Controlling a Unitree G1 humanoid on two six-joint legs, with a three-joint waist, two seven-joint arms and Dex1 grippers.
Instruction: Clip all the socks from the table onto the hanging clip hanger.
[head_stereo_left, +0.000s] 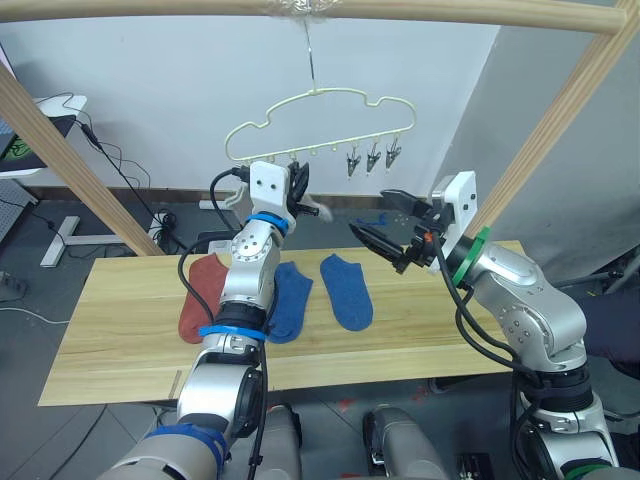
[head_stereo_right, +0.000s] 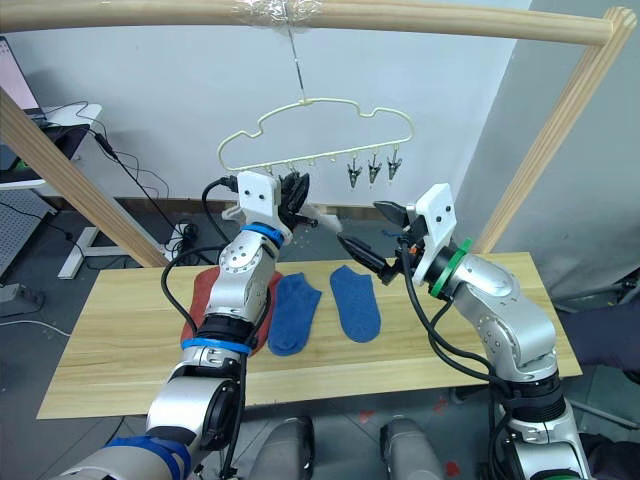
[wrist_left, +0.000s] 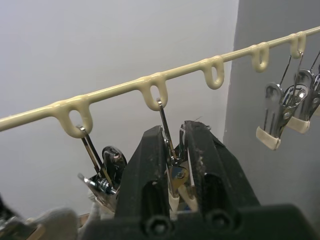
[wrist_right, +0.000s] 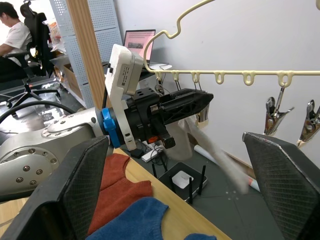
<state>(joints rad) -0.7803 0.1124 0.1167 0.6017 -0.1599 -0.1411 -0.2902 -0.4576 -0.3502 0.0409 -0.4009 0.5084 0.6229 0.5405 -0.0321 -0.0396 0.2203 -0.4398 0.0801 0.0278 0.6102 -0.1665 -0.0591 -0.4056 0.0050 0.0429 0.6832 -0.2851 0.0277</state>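
Up at the pale-yellow wavy wire clip hanger (head_stereo_left: 320, 125), the left gripper (wrist_left: 172, 172) has its black fingers pinched on a small grey metal clip (wrist_left: 170, 150), with a light grey sock (head_stereo_right: 318, 217) hanging by it. Right gripper (head_stereo_left: 385, 222) hovers spread wide, empty. Two blue knit socks (head_stereo_left: 346, 291) and two rust-red ones (head_stereo_left: 203, 295) lie on the light wooden plank table (head_stereo_left: 420, 330) — soft, floppy, light, so grab a cuff edge. Red socks are partly behind the left arm.
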